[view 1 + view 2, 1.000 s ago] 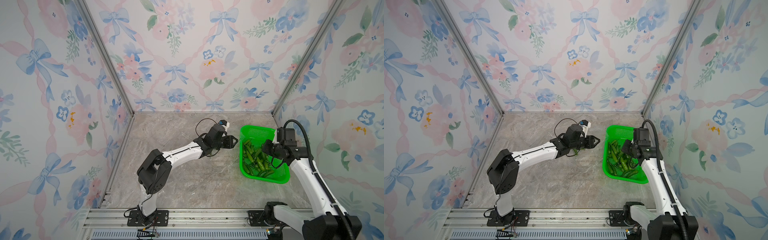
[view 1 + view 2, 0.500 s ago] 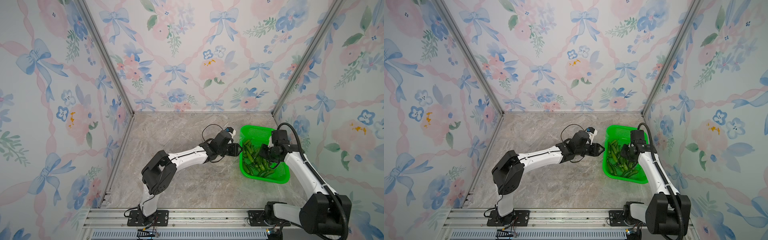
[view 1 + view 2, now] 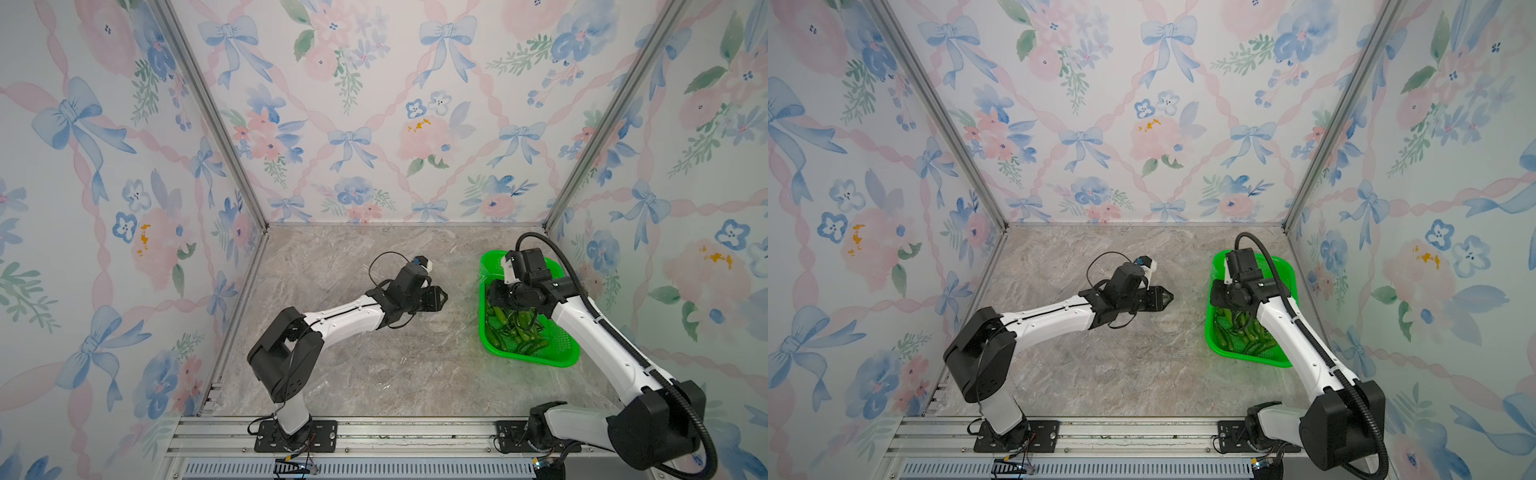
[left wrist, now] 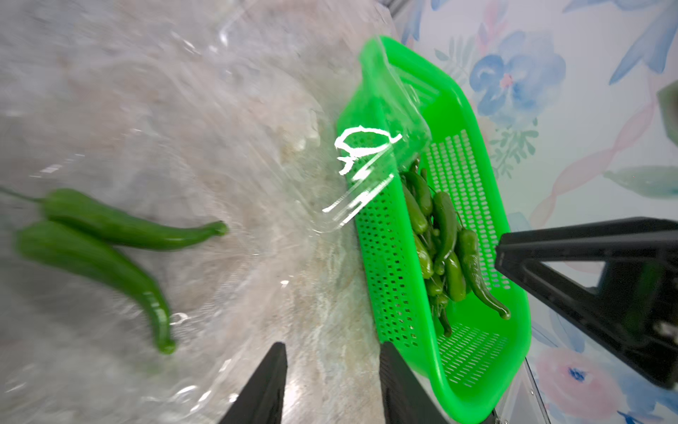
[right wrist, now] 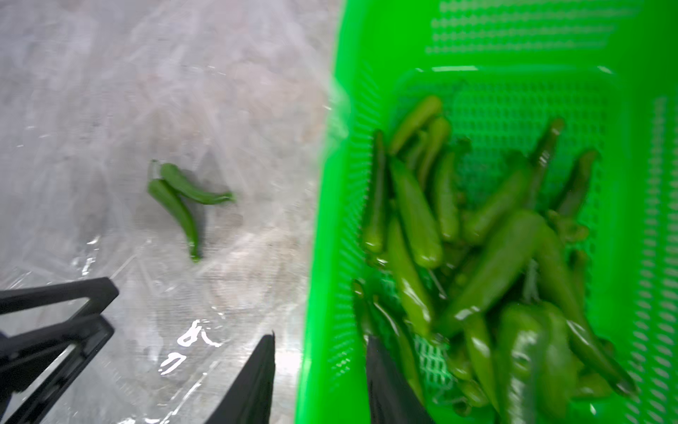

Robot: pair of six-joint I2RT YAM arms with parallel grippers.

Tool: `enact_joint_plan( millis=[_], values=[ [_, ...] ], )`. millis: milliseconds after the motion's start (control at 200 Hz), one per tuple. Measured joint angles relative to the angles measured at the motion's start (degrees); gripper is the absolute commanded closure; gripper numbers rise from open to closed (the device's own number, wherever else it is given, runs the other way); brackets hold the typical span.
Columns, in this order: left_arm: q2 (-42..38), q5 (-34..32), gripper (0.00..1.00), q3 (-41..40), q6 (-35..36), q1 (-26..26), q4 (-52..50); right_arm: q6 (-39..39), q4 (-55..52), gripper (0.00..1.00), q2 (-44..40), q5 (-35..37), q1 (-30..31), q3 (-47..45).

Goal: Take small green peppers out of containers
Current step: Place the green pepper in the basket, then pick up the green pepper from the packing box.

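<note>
Two small green peppers (image 4: pixel 110 235) lie touching each other on clear crinkled plastic, apparently a thin film, on the counter (image 3: pixel 353 374) at 9 o'clock from the green perforated basket (image 3: pixel 557 357); basket sits at 3 o'clock of the counter and holds a heap of peppers (image 5: pixel 477 257); a raised edge of the film rests on its rim. Judgement: peppers light, firm, glossy so slippery; grip mid-body across the width, not the thin stem. Left pincer (image 4: pixel 332 347): jaws moderately apart, nothing between, aimed toward 3 o'clock. Right pincer (image 5: pixel 321 337): jaws apart, empty, over the basket's 9 o'clock wall; contact cannot be told.
</note>
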Motion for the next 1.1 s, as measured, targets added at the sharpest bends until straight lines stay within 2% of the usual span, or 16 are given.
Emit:
enact_joint_plan(
  millis=[165, 330, 665, 1100],
  values=[
    [-8.57, -1.27, 0.53, -7.17, -0.11, 4.85, 0.11, -1.27, 3.04, 0.61, 9.05, -0.72, 6.49, 7.48],
    [-14.6, -2.27, 0.5, -12.96, -0.42, 8.39, -0.07, -4.46, 4.07, 0.61, 20.33, -3.65, 9.81, 15.1],
    [-18.34, -2.64, 0.5, -16.83, -0.63, 11.63, -0.04, -9.7, 1.31, 0.62, 40.15, -5.05, 12.07, 29.9],
    [-18.34, -2.43, 0.47, -17.14, -0.85, 12.74, -0.02, -14.73, -2.67, 0.61, 47.91, -3.89, 13.53, 35.56]
  ],
)
